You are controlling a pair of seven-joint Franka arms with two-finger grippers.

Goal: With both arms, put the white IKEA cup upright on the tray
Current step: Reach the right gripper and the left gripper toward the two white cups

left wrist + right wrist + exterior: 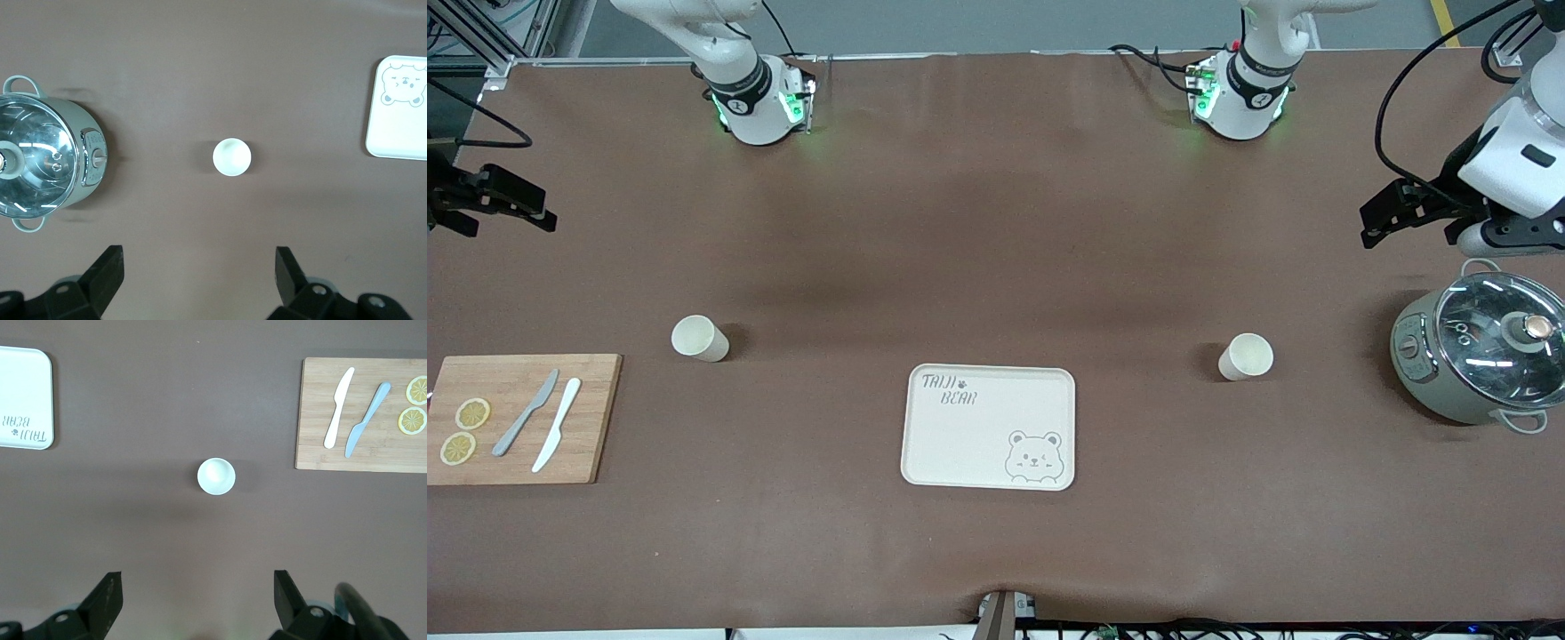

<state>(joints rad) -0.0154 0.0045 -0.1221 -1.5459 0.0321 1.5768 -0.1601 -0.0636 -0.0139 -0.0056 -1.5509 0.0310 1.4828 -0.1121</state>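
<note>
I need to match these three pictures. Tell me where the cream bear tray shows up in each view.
Front view: the tray sits low in the middle, between the two cups.
Left wrist view: only its bear end shows, cut by the picture's edge.
Right wrist view: only its lettered end shows, cut by the edge.
Shared landmark: the tray itself, the one thing in all three views.

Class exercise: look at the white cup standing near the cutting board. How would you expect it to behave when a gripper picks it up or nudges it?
The white cup looks small, plain and thin-walled, so probably light. It stands upright and open-mouthed on a base narrower than its rim, so a sideways nudge may tip it, and then it could roll. Its smooth sides might slip in the right gripper, whose fingers are open.
</note>
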